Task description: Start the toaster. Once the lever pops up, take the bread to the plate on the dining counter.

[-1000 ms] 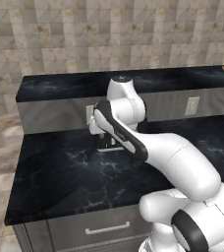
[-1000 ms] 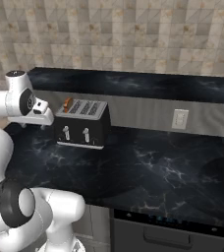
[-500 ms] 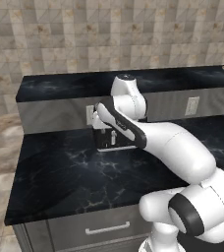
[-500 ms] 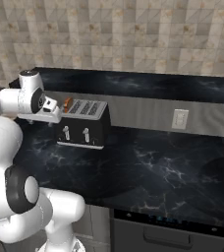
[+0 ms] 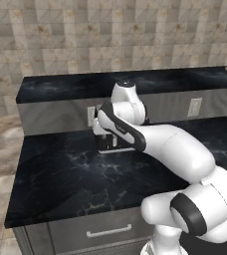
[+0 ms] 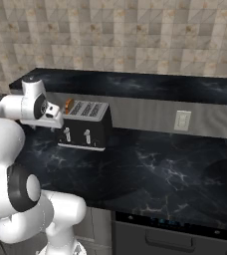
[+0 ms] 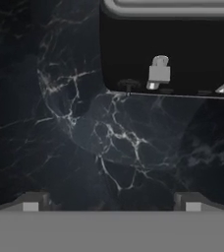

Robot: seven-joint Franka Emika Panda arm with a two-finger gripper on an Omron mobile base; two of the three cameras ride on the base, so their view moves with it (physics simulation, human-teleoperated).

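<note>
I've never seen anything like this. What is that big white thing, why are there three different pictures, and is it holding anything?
The white thing is a robot arm on a base, in a computer-drawn kitchen. Two pictures come from cameras on the base behind the arm, one to its left, one to its right. The third looks out from the hand itself.

On the black counter stands a black toaster with a silver slotted top. A piece of bread sticks up from it at the left end. On the toaster's front are pale levers; the hand camera sees one up close.

The gripper, the arm's two-fingered hand, is open and holds nothing. It hangs over the counter in front of the toaster.
</note>
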